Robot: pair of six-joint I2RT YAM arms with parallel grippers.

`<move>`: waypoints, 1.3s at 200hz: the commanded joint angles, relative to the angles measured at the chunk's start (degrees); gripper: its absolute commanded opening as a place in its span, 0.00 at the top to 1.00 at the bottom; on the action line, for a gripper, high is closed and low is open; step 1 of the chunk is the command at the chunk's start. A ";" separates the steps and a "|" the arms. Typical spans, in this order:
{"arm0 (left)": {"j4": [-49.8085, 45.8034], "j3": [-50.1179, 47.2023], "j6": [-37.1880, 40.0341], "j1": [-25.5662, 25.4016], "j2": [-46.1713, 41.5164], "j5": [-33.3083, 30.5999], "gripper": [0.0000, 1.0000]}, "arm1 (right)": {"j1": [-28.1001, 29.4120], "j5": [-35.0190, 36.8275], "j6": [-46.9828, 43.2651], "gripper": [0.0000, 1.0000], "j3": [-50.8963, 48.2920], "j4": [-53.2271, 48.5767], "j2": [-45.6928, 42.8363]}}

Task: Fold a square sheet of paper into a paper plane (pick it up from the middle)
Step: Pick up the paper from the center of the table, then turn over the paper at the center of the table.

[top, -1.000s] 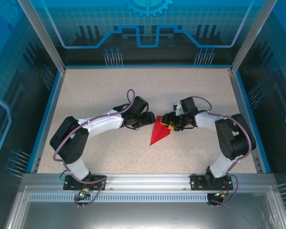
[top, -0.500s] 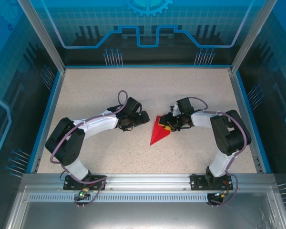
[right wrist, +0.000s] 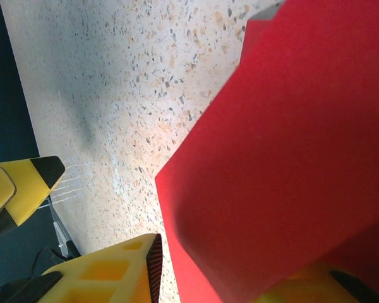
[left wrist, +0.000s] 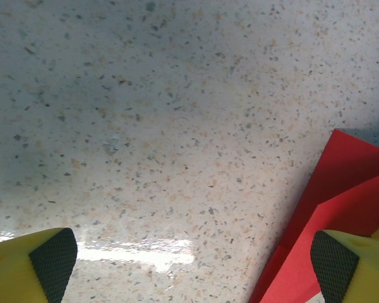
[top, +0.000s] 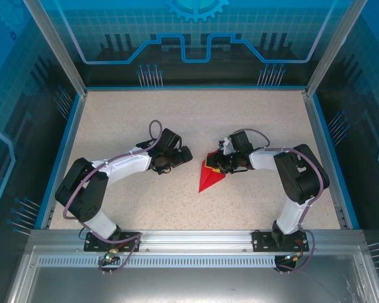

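The red sheet of paper [top: 208,178] lies mid-table, folded into a narrow wedge whose tip points to the near left. My right gripper [top: 220,163] is at its wide far end. In the right wrist view a raised flap of the paper [right wrist: 290,145] stands between the jaws of the right gripper [right wrist: 246,278]. One finger [right wrist: 153,265] has a small gap to the paper's edge, and the other is under the flap. My left gripper [top: 184,154] is left of the paper and apart from it. The left gripper [left wrist: 192,262] stands wide open over bare table, the paper [left wrist: 341,189] beside its right finger.
The speckled table top [top: 126,120] is ringed by a blue rim and transparent walls [top: 63,76]. Both arm bases sit on the metal rail [top: 196,243] at the near edge. A finger [right wrist: 31,180] of the left gripper shows at the left of the right wrist view.
My left gripper has opened wide and drawn back to the left, away from the paper. The right gripper's jaws have narrowed round the paper's wide end.
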 commanded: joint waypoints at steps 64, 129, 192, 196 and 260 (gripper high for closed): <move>1.40 -2.29 -1.19 1.86 -3.27 4.18 0.01 | 0.69 -0.39 0.73 0.82 -2.00 3.53 -0.17; 8.60 -5.94 0.00 4.00 -9.08 13.41 0.01 | -3.13 -8.21 6.07 0.92 -2.65 14.56 -3.22; 27.39 -9.08 -5.17 5.34 -12.67 32.64 0.01 | -7.06 -19.41 15.22 0.91 3.56 23.06 -4.06; 28.69 -9.21 -5.79 5.34 -12.49 33.77 0.01 | -7.11 -19.90 15.69 0.91 3.63 23.21 -4.06; 46.59 -10.11 -15.33 5.34 -7.01 42.12 0.01 | -6.78 -26.94 27.43 0.90 8.81 33.15 -3.58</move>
